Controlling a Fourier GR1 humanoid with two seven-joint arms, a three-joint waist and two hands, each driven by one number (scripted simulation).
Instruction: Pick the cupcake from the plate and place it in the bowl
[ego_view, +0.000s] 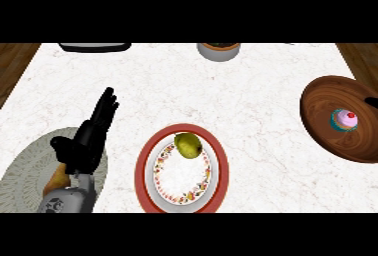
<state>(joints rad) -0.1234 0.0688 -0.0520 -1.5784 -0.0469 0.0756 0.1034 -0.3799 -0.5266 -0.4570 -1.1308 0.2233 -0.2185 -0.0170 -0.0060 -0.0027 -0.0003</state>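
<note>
The cupcake (344, 119) sits inside the wooden bowl (325, 102) at the worktop's right edge, so the job looks done. The left hand (90, 137) rests open, fingers straight, near the left edge, above a grey mat (29, 170). Only a black tip of the right hand is in sight, at the right edge over the bowl. On the red-rimmed plate (181, 200) by the front edge lies only a yellow-green fruit (187, 145). The risk now: a returning arm could nudge the bowl, which lies close to the edge.
</note>
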